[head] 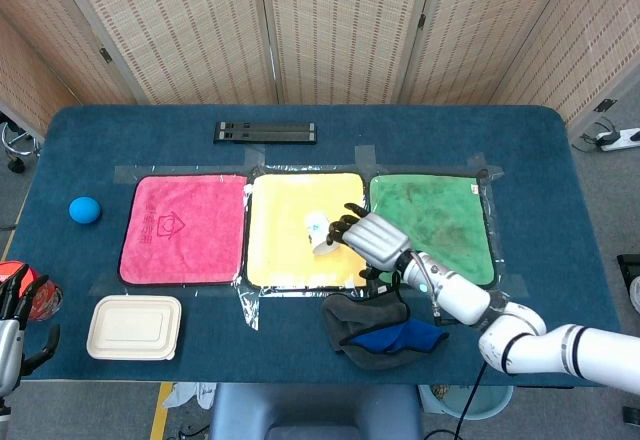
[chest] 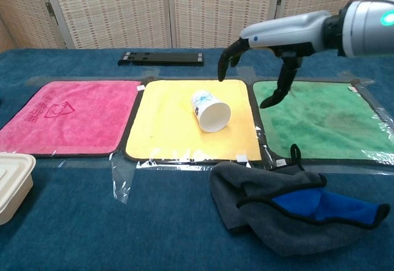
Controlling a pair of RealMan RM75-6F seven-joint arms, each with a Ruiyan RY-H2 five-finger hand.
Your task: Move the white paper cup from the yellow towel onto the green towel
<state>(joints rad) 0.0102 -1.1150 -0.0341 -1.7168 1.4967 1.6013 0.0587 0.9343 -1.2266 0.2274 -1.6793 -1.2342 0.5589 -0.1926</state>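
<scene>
One cup (head: 322,232) lies tipped on the yellow towel (head: 280,250), center of three; right hand (head: 372,239) hovers at its 3 o'clock, released.

Right arm: extended from the lower right of the head view toward the table centre, forearm white and grey, wrist roughly level. Right hand (head: 372,239) is raised above the surface, palm facing down, fingers (chest: 225,62) spread and curved downward, thumb (chest: 275,92) hanging apart from them toward the robot's right. Nothing is held between fingers and thumb, and no contact with any surface is visible in the chest view.

Left hand (head: 14,312): visible only at the lower left edge of the head view, raised beside the table edge, dark fingers apart and pointing up, holding nothing. The left arm itself is out of frame
</scene>
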